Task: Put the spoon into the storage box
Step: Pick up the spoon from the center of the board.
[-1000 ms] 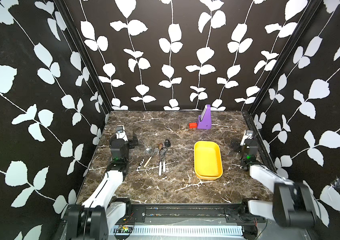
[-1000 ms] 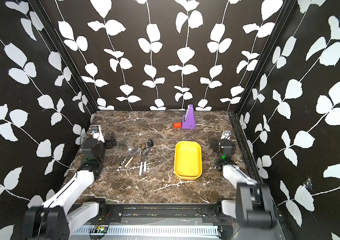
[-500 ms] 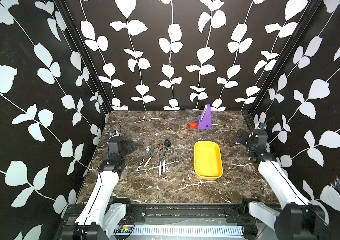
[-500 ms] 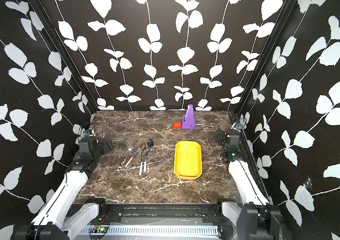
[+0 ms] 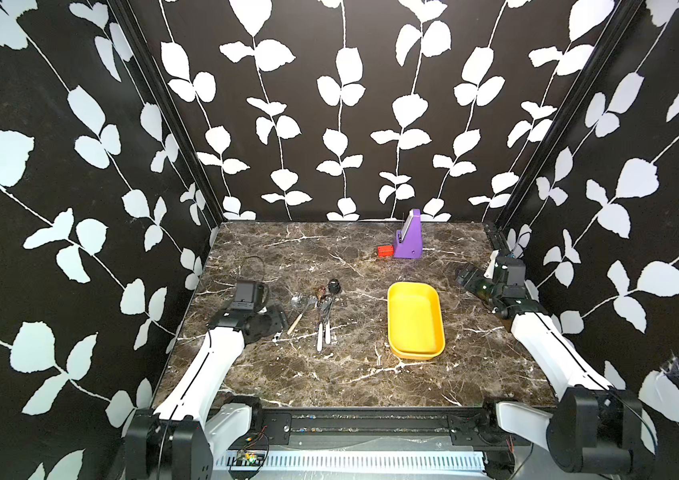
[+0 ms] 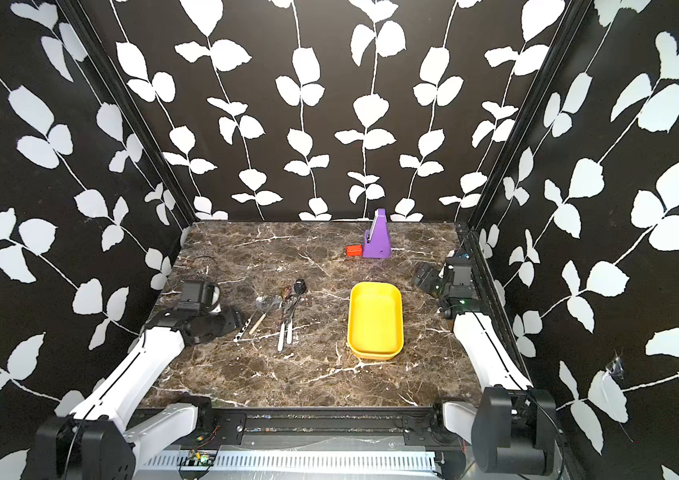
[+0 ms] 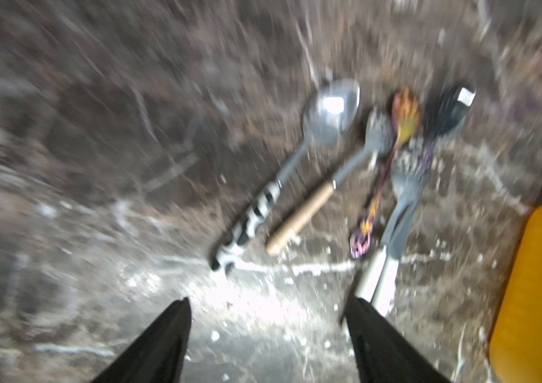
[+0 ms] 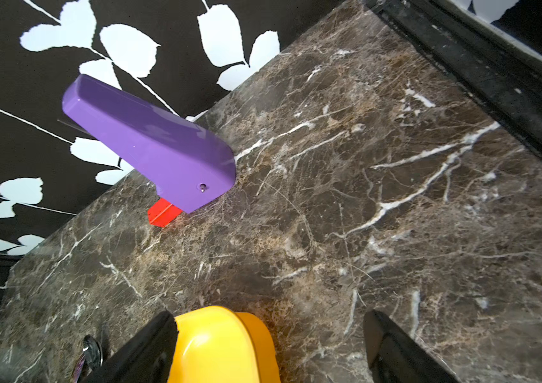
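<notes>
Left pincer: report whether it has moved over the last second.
Yes. In a top view the left pincer has swung down-right in the picture, closer to the spoons, which stayed put.

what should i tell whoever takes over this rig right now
Grippers: left gripper open and empty, near the spoon handles; right gripper open and empty, beside the far corner of the storage box.
Things: several spoons lie clustered on the marble tabletop, between the left gripper and the yellow storage box, which is empty.
Done: nothing grasped yet.
Left: grasp a spoon, carry it over, set it in the storage box.
</notes>
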You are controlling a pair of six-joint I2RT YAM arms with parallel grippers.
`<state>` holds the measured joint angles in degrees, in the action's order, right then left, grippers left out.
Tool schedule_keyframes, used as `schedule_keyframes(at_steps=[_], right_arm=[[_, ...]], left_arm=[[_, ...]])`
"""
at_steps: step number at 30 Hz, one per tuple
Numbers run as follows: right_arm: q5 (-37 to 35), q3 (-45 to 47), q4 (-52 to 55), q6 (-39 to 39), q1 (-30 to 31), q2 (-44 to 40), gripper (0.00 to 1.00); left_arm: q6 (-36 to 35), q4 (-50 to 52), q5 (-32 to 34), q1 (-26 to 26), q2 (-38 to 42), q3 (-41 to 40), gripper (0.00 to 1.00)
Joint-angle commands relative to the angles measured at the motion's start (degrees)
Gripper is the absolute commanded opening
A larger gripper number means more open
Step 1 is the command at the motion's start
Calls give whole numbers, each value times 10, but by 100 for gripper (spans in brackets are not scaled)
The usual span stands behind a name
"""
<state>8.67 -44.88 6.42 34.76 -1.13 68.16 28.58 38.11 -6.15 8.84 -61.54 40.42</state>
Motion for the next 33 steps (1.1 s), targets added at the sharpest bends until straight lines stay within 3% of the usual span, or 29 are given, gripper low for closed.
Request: schedule_keyframes(at_steps=[1, 10, 25, 33], right_arm=[[17, -15, -24, 8, 4, 8, 89], [34, -17, -31, 4, 4, 31, 89], [45, -14, -34, 12, 1, 56, 89], [51, -7, -35, 12, 0, 57, 89]], left_arm=[[5, 34, 12, 16, -35, 4, 71], [-29, 13, 68, 17, -104, 24, 68], [-55, -20, 64, 18, -221, 53, 60], [-52, -18, 78, 19, -249, 50, 50]])
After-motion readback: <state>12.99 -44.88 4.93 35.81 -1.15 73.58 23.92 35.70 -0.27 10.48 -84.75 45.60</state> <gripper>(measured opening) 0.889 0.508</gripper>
